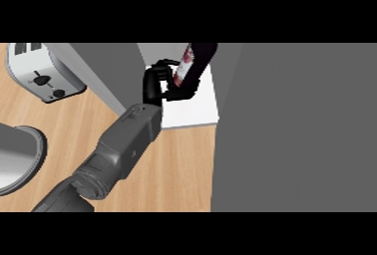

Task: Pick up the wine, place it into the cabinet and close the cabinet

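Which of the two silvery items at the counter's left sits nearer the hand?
The toaster, upper left, with slots and dials; the round vessel lies lower, farther from the hand.

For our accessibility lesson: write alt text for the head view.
The left hand holds the wine tilted over the white shelf inside an open grey cabinet. A toaster stands on the wooden counter at upper left.

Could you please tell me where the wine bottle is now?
In the head view, the wine bottle is at top centre, held by the left robot hand above the cabinet's white shelf.
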